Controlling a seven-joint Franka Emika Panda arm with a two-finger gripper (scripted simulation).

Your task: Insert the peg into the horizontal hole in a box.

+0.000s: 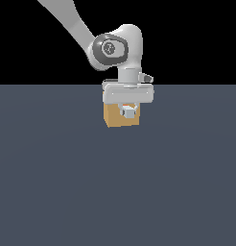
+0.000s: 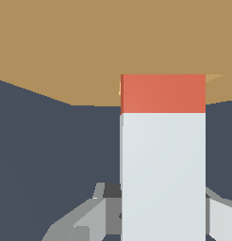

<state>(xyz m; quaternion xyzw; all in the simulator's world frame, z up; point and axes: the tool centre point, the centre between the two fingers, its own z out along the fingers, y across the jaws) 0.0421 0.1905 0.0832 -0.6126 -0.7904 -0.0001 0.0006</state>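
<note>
The tan box rests on the dark floor, and its face fills the far part of the wrist view. My gripper hangs right in front of that face, shut on the peg. In the exterior view the peg shows end-on as a small pale square with a spot of orange. In the wrist view the peg is white along its near length and red-orange at its far end. That far end meets the box face. The hole is hidden behind the peg. Grey fingers flank the peg.
A flat slate-grey floor spreads all around the box. The white arm reaches in from the exterior view's upper left. Behind the floor's far edge there is only black.
</note>
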